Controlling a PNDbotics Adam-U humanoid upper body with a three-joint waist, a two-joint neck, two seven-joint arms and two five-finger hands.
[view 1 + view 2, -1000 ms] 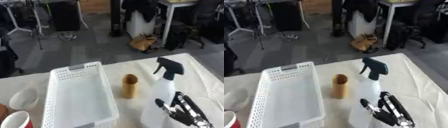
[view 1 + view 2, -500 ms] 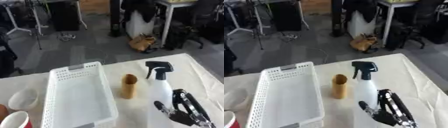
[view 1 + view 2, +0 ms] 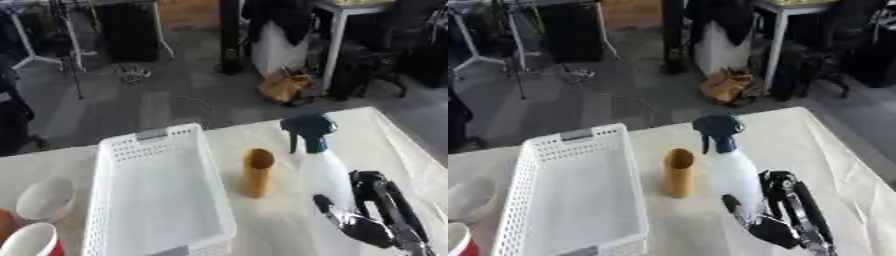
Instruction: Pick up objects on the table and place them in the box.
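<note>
Step in hand, as judged: carrying the spray bottle (image 3: pixel 322 165) to the box (image 3: pixel 157 200). To do it well: keep the bottle upright in transit, lift its base above the box's near rim, pass over or behind the cardboard tube (image 3: pixel 257 172) without knocking it, and lower onto the bare floor of the box before letting go.

Right hand (image 3: pixel 376 220): curled round the lower body of the bottle, thumb across the near side, fingers wrapped on the far side. It holds nothing else.

Spray bottle: white body, dark trigger head above the hand, upright.

Cardboard tube: upright, just to the hand's left, between hand and box.

Box: white, perforated, farther left, nothing in it.

Left hand: not seen.
</note>
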